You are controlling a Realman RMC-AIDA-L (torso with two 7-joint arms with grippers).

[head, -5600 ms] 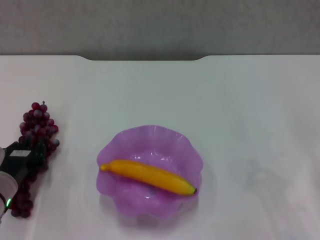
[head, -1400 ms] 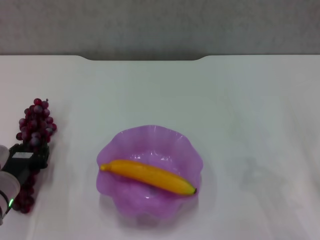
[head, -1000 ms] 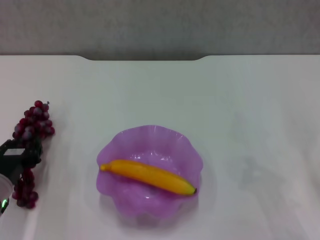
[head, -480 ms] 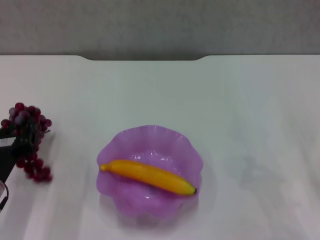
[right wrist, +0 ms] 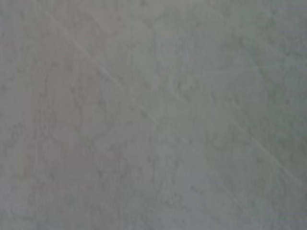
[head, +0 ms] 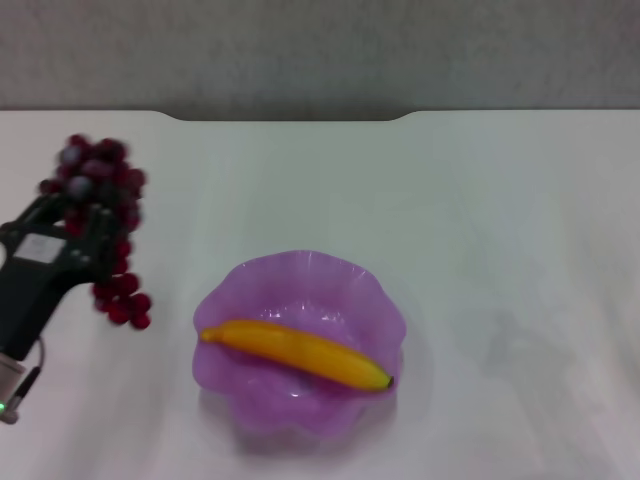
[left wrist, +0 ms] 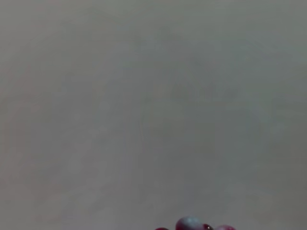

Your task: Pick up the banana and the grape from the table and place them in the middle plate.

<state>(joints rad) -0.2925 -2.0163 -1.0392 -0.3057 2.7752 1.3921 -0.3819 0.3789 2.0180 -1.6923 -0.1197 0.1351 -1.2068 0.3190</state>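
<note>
The grape (head: 105,225), a dark red-purple bunch, hangs in the air at the left, lifted off the table (head: 480,220). My left gripper (head: 72,232) is shut on its middle, left of the middle plate. A few berries of the grape (left wrist: 192,224) show at the edge of the left wrist view. The banana (head: 295,353) lies across the inside of the middle plate (head: 300,290), a translucent purple dish with a wavy rim. My right gripper is out of view.
The white tabletop has a notched far edge (head: 290,117) against a grey wall. The right wrist view holds only a plain grey surface.
My left gripper has lifted the grape off the table and carried it up and toward the plate. The banana and the plate have stayed put.
</note>
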